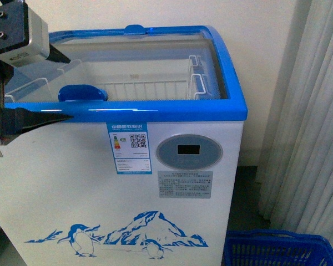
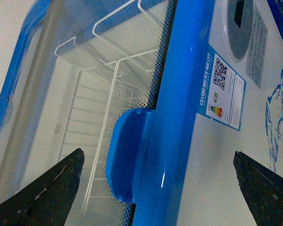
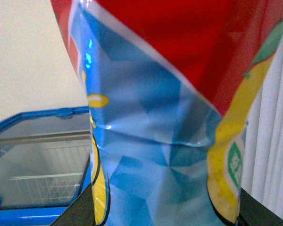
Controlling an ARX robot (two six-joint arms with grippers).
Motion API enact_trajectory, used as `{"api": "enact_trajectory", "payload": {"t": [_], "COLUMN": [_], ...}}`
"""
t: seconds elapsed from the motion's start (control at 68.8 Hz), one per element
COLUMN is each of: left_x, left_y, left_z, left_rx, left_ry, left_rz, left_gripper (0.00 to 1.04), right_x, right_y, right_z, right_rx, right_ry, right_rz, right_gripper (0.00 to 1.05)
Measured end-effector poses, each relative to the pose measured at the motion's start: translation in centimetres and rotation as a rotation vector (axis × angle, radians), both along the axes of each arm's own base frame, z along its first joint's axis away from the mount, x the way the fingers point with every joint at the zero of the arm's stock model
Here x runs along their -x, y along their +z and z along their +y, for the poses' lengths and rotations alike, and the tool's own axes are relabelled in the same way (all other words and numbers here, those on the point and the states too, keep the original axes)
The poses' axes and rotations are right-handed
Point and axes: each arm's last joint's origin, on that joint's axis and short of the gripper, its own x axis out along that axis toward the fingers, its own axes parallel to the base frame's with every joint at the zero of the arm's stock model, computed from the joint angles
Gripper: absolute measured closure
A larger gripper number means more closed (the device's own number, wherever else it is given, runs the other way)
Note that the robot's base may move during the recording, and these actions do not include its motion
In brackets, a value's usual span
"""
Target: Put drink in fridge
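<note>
The fridge [image 1: 127, 183] is a white chest with a blue rim, a penguin print and a curved glass lid [image 1: 127, 61]. The lid's blue handle [image 1: 83, 92] sits at the front rim, with white wire baskets [image 1: 150, 88] below the glass. My left gripper [image 1: 69, 88] is open at the fridge's front left. In the left wrist view its jaws [image 2: 158, 188] straddle the handle [image 2: 127, 160] and the rim without touching them. My right gripper [image 3: 165, 217] is shut on the drink [image 3: 165, 117], whose red, blue and yellow label fills that view. The cap is out of view.
A blue plastic shopping basket [image 1: 277, 252] stands on the floor at the fridge's lower right. A white curtain [image 1: 311, 111] hangs on the right and a pale wall runs behind. The fridge also shows behind the drink in the right wrist view [image 3: 37, 141].
</note>
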Motion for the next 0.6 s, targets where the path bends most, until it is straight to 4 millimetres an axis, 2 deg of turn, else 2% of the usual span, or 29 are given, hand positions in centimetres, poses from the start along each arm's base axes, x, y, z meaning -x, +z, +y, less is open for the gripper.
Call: {"api": "enact_trajectory", "payload": {"t": [0.378,0.596], "left_x": [-1.8,-2.5], "left_y": [3.0,2.5], "left_z": [-1.4,-1.4], "left_rx": [0.003,-0.015], "left_ry": [-0.037,-0.031], "left_rz": [-0.039,-0.019], "left_gripper": [0.08,0.08], "right_x": [0.0,0.0], "right_y": [0.0,0.0], "right_z": [0.0,0.0], "right_rx": [0.0,0.0], "right_ry": [0.0,0.0], "right_rz": [0.0,0.0], "right_gripper": [0.64,0.64]}}
